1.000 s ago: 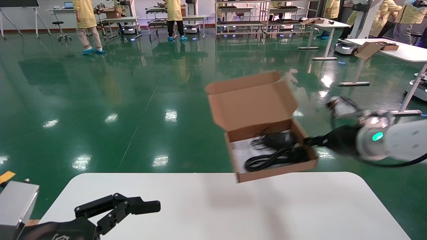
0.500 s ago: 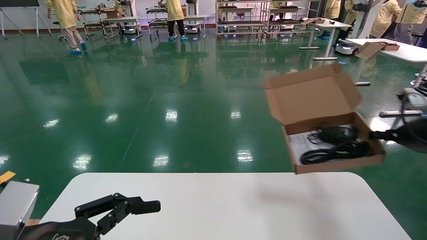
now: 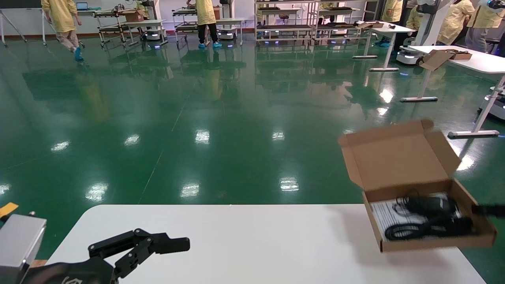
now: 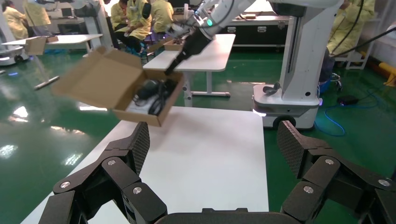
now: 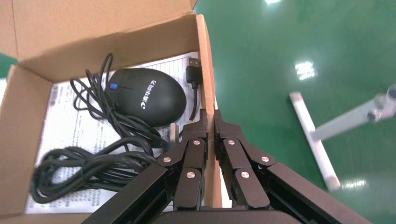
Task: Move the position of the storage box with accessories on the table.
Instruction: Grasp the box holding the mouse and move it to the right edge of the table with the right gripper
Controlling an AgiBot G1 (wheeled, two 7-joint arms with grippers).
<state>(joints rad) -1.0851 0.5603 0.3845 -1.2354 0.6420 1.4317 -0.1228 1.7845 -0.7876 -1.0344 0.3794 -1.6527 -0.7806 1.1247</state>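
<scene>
If the right gripper (image 5: 209, 122), pinching only one thin wall, tilts the cardboard box (image 3: 428, 221), the mouse (image 5: 142, 96) could fall out; the left gripper (image 4: 212, 149) rests wide open.

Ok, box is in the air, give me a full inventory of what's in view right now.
storage box: 1, brown cardboard, lid open, held above the table's far right corner
mouse: 1, black, inside the box
cables: bundled, black, inside the box beside the mouse
leaflet: 1, white, under the mouse and cables
table: 1, white, in front of the robot
part of the left arm: grey, near left
right gripper: black, shut on the box's right side wall
left gripper: black, open, over the table's near left
</scene>
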